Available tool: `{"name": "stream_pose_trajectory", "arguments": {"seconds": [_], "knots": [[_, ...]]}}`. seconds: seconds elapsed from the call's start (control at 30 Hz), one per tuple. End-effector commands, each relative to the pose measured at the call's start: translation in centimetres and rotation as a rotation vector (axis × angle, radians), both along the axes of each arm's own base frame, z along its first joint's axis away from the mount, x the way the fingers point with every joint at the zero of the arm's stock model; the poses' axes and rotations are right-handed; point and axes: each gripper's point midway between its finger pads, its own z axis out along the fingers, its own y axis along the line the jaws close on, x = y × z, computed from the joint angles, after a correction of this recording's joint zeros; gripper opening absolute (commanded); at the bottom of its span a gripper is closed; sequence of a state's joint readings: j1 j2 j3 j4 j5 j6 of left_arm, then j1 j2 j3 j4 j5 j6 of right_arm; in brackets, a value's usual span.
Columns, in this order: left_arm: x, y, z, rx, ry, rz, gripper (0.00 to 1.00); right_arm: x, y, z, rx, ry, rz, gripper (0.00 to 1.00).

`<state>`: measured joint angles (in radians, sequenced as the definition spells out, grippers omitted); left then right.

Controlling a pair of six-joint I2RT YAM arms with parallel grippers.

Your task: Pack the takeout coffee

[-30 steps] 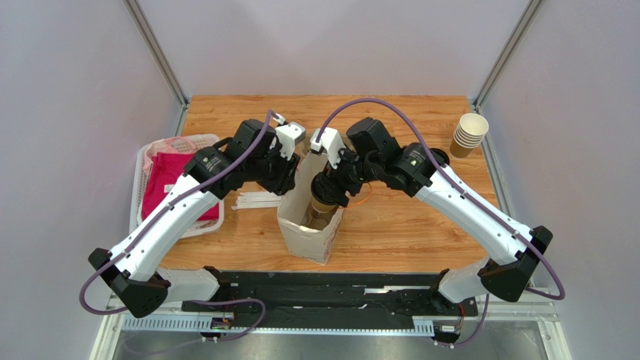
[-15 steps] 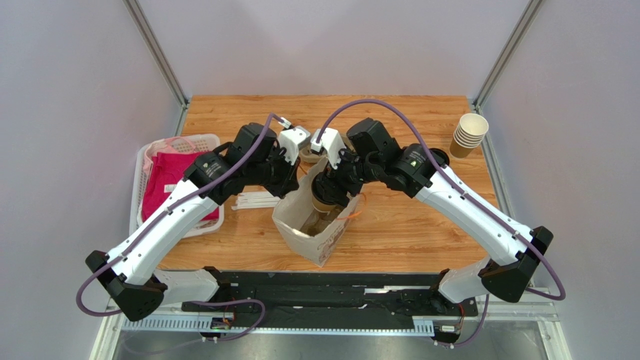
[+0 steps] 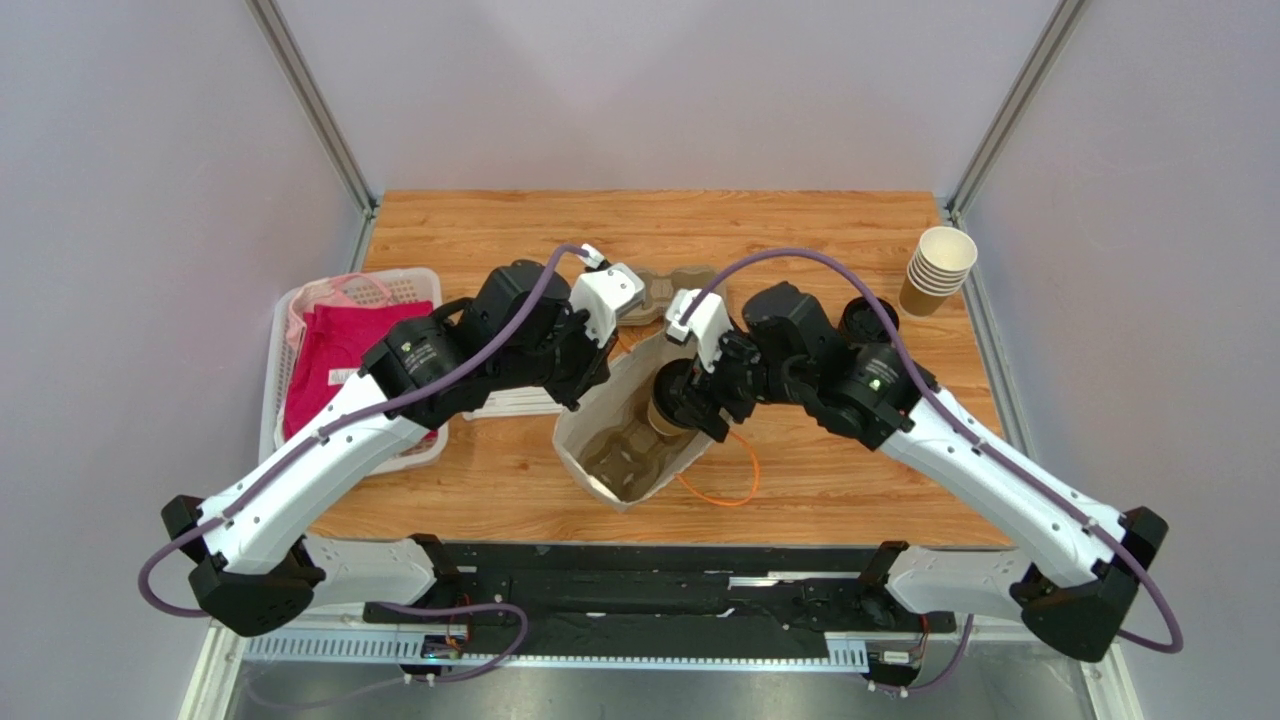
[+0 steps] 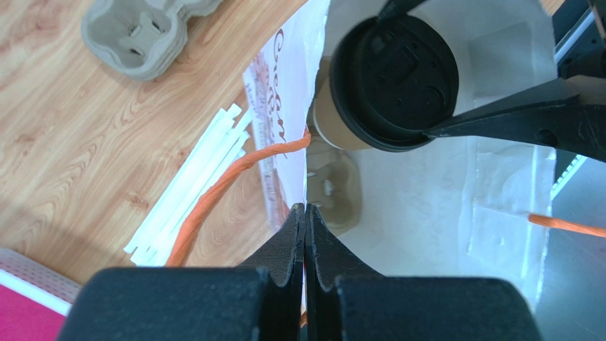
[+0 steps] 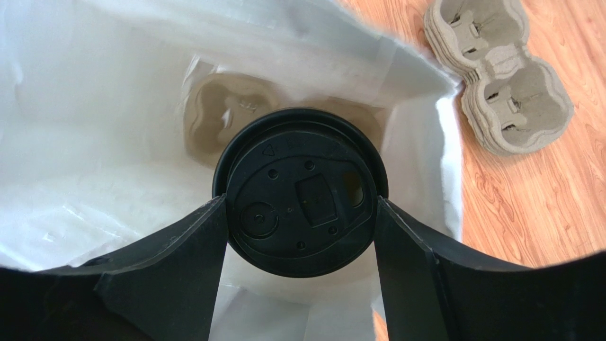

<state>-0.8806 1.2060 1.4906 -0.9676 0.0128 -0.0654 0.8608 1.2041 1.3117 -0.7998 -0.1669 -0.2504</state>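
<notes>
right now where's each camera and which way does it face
top external: above, behind the bases, looking down at the wooden table; left arm, right arm show.
left wrist: looks down past the left gripper pinching the paper bag rim.
right wrist: looks down into that bag; right gripper holds the takeout coffee.
both wrist views share that coffee.

Bag: mid-table, tilted.
Takeout coffee: in the bag's mouth, above a cup carrier on its bottom.
Carrier stack: just behind the bag.
Sticks: flat, left of the bag.
Basket: left edge, beyond the sticks.
Cup stack: far right corner, well apart.
</notes>
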Motion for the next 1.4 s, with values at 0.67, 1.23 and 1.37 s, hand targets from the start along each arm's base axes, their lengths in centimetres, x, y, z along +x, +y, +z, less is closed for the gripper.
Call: {"name": "stream_pose_trajectory", "arguments": {"seconds": [0.67, 1.23, 1.37], "knots": [[-1.5, -7.3, 0.8, -0.27, 0.243, -0.014, 0.0, -0.1, -4.8, -3.1, 0.084, -0.3, -0.071, 0.2], [-0.5, -8.0, -0.5, -0.259, 0.299, 0.005, 0.0, 3.0, -1.4, -4.9, 0.141, -0.332, -0.1, 0.19], [-0.1, -7.9, -1.0, -0.264, 0.328, 0.011, 0.0, 3.3, -1.0, -5.5, 0.149, -0.334, -0.104, 0.19]]}}
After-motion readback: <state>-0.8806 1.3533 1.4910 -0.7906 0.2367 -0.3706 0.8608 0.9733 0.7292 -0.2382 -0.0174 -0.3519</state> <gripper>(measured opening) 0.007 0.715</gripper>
